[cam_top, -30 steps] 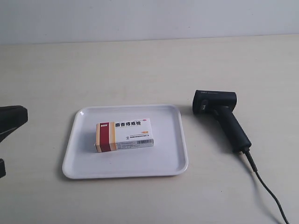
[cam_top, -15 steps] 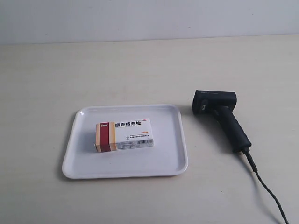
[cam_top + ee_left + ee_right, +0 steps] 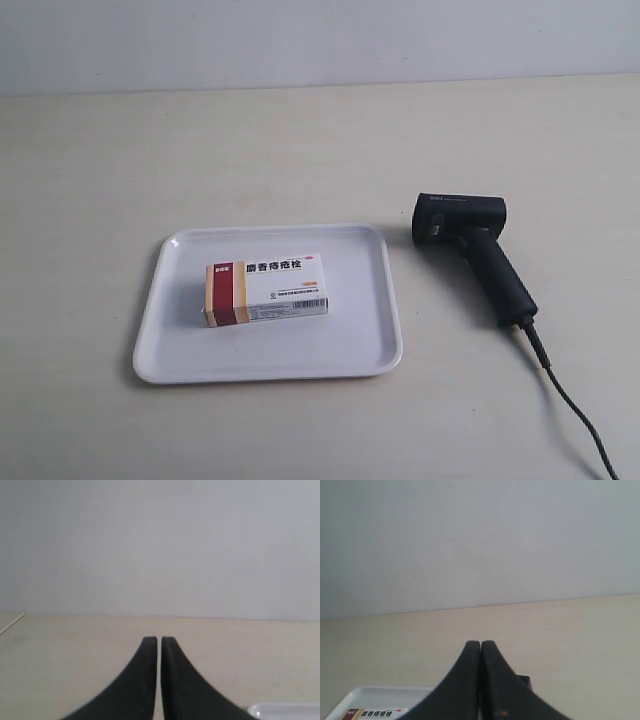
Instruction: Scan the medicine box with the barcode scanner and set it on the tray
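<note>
The medicine box (image 3: 266,289) lies flat in the middle of the white tray (image 3: 375,345), its red and orange band toward the exterior view's left. The black barcode scanner (image 3: 478,252) rests on the table just right of the tray, its cable (image 3: 570,400) trailing to the bottom right. Neither arm shows in the exterior view. My left gripper (image 3: 159,640) is shut on nothing, with a tray corner (image 3: 285,712) beside it. My right gripper (image 3: 480,643) is shut and empty; the box (image 3: 372,713), tray (image 3: 380,695) and a bit of the scanner (image 3: 524,680) peek out around it.
The table is a pale beige surface (image 3: 300,150) ending at a light grey wall (image 3: 320,40) at the back.
A dark gripper at the exterior view's left edge one second ago has withdrawn out of that view. The box, tray and scanner have not moved.
</note>
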`<state>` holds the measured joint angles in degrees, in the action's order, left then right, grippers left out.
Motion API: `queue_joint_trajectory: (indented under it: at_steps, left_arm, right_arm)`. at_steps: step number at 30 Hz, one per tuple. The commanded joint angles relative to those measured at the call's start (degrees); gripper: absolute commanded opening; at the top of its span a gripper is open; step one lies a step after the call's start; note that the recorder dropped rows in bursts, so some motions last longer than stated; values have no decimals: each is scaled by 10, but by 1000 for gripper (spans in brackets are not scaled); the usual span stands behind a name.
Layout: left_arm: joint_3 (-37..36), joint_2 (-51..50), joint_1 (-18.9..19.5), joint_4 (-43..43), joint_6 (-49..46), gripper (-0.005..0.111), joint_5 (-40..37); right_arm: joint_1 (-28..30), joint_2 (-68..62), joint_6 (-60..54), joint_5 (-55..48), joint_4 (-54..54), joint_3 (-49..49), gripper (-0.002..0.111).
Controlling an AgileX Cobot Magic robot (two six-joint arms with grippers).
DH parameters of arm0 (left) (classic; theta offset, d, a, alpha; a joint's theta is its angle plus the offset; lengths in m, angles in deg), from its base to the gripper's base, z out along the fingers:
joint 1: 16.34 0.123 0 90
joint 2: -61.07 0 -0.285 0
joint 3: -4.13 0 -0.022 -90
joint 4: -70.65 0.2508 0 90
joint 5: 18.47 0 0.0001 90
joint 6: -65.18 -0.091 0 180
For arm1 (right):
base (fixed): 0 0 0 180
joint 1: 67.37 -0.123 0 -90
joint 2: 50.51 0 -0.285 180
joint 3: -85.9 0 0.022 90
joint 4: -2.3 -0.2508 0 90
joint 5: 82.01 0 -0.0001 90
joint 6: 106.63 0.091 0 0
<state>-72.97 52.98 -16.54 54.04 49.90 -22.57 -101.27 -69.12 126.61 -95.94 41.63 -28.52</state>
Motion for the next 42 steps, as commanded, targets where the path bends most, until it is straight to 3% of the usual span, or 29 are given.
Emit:
queue_joint_trajectory:
  at_steps: [1, 9, 37, 39, 42]
  left_arm:
    - [-1, 3, 2, 32, 34, 5, -48]
    - [-1, 3, 2, 166, 164, 5, -111]
    - [-1, 3, 2, 166, 157, 5, -111]
    - [-1, 3, 2, 166, 157, 5, -111]
    - [-1, 3, 2, 166, 157, 5, -111]
  right_arm:
    - [-1, 2, -1, 4, 0, 2, 0]
    - [-1, 2, -1, 4, 0, 2, 0]
    - [-1, 2, -11, 1, 5, 5, 0]
    - [-1, 2, -104, -16, -92, 6, 0]
    - [-1, 2, -380, -2, -304, 21, 0]
